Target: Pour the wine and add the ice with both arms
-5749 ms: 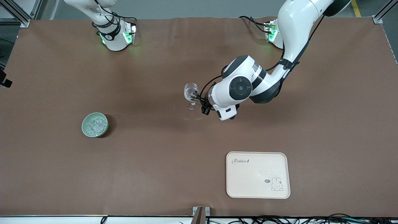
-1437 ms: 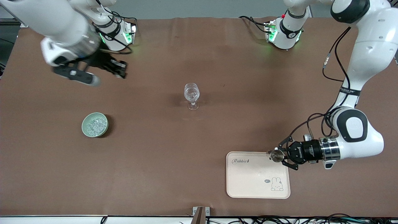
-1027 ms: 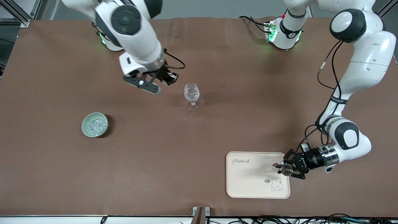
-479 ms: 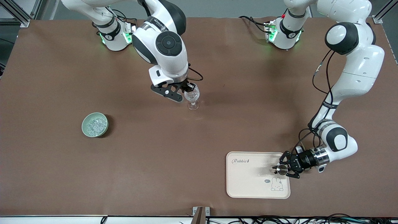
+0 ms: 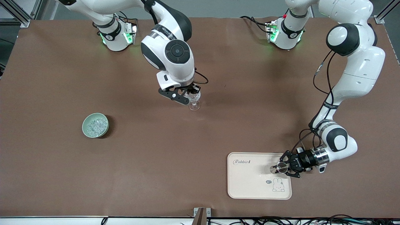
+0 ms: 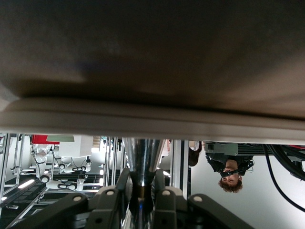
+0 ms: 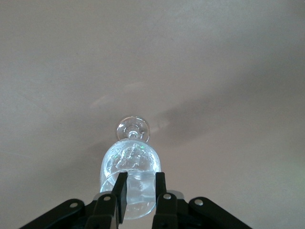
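Right gripper (image 7: 138, 191) apparently poised over glass (image 7: 131, 169).

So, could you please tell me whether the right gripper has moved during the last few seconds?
Yes. The right gripper has swung from the table's left edge toward its middle and is now over the wine glass, which stands where it was.

A robotics lab: two white arms bolted to a brown-covered table (image 5: 62, 175) framed by aluminium rails (image 5: 18, 14).

The right pincer (image 5: 191, 93) hides the wine glass (image 5: 194, 104) bowl.
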Controlling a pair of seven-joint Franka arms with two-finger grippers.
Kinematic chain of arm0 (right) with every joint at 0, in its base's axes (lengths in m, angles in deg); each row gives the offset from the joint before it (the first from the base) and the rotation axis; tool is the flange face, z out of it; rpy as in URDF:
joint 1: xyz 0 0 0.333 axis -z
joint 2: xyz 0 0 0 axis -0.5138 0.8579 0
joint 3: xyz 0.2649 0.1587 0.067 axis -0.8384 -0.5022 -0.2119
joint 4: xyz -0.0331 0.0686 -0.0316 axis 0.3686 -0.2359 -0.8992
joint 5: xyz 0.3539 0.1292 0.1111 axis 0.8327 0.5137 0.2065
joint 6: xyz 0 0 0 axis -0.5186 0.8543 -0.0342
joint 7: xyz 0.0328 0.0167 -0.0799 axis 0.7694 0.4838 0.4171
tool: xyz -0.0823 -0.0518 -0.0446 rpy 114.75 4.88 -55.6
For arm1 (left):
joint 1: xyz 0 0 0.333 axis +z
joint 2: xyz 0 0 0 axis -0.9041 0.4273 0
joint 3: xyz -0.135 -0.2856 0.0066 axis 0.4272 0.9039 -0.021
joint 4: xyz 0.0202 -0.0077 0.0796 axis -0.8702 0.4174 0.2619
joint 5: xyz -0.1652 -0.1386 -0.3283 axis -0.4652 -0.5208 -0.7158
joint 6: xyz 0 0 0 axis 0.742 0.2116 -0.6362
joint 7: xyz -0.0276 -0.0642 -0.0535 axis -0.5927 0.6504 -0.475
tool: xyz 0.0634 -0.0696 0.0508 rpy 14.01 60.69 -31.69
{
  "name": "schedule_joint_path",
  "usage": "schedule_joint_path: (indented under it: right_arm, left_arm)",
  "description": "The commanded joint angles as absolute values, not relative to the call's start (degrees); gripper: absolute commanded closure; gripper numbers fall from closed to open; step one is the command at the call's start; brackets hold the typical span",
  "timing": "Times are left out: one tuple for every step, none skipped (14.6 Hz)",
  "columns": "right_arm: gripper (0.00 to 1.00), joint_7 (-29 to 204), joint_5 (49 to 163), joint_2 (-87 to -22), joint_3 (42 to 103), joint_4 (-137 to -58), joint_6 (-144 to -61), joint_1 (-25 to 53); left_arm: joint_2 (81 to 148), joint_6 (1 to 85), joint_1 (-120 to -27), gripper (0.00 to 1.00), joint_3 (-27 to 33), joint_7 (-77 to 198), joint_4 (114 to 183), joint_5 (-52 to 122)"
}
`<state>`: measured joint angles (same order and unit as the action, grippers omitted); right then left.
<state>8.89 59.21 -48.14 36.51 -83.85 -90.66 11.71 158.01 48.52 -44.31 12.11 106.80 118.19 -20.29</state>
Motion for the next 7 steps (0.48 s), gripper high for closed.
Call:
schedule_joint_path:
  right_arm:
    - [0.98,7.42,57.62,-47.71,36.18,-83.75,-90.88,11.41]
    - [0.97,7.42,57.62,-47.53,36.18,-83.75,-91.06,11.41]
    - [0.96,7.42,57.62,-46.75,36.18,-83.75,-91.06,11.23]
    - [0.96,7.42,57.62,-46.57,36.09,-83.75,-91.06,10.97]
    - [0.96,7.42,57.62,-46.48,36.18,-83.75,-91.06,10.97]
    - [0.96,7.42,57.62,-46.48,36.09,-83.66,-91.06,10.97]
    - [0.96,7.42,57.62,-46.48,36.09,-83.66,-91.06,10.97]
  left_arm:
    - [157.97,47.72,-44.40,0.36,11.71,105.63,118.20,-21.77]
    - [157.79,47.72,-44.31,0.25,11.71,105.97,118.20,-21.77]
    - [157.62,47.72,-44.31,0.13,11.71,106.24,118.20,-21.77]
    - [157.27,47.72,-44.14,0.00,11.71,106.07,118.20,-20.99]
    - [156.74,47.29,-43.35,0.00,11.71,105.98,118.20,-20.89]
    - [156.04,45.28,-42.13,0.00,11.62,105.98,118.20,-20.28]
    - [155.25,42.56,-40.37,0.00,11.62,105.98,118.20,-17.93]
